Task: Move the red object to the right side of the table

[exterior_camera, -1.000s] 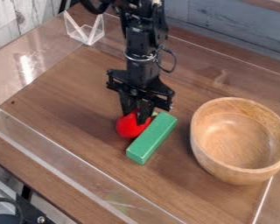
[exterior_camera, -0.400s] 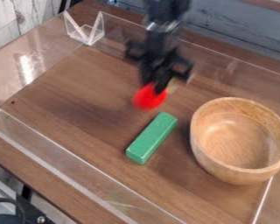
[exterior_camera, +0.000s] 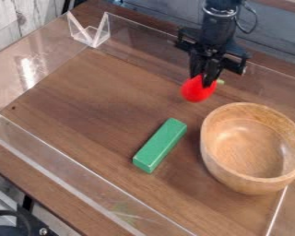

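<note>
The red object (exterior_camera: 197, 88) is a small rounded toy hanging a little above the dark wood table (exterior_camera: 88, 101), toward the back right. My gripper (exterior_camera: 206, 81) points straight down over it, and its black fingers are shut on the red object's top. The toy's green top is mostly hidden between the fingers, with a bit showing on the right. It hangs just behind the wooden bowl's far left rim.
A large wooden bowl (exterior_camera: 253, 146) stands at the right. A green rectangular block (exterior_camera: 160, 145) lies diagonally near the middle front. Low clear acrylic walls (exterior_camera: 64, 175) border the table, and a clear stand (exterior_camera: 88, 29) sits at the back left.
My gripper has lifted the red object from beside the green block and carried it back and to the right, up near the bowl's far rim.
</note>
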Controlling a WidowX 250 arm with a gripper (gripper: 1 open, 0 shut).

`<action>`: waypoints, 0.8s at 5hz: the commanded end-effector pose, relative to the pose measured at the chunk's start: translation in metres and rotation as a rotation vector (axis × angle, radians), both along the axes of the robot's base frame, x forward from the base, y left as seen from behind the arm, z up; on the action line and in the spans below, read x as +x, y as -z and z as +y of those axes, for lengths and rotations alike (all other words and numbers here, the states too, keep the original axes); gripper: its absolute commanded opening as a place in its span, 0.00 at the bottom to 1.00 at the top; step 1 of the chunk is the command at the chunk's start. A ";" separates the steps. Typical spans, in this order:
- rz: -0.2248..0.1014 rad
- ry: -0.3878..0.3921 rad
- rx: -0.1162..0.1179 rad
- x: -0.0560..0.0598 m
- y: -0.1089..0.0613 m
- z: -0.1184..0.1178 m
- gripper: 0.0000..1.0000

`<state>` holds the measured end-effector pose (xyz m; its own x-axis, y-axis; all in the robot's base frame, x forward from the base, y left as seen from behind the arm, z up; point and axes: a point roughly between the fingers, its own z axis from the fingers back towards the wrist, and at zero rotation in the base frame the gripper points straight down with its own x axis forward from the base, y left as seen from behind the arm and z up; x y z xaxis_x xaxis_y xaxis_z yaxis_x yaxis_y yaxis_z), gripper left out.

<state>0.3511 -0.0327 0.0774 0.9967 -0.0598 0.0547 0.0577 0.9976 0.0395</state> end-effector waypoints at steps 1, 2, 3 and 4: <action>-0.061 0.071 -0.001 0.014 -0.015 -0.001 0.00; -0.057 0.142 -0.001 0.019 -0.011 -0.004 0.00; -0.052 0.131 0.003 0.025 -0.004 -0.009 0.00; -0.047 0.117 0.007 0.027 0.004 -0.013 0.00</action>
<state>0.3660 -0.0422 0.0508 0.9852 -0.1697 0.0234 0.1686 0.9847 0.0441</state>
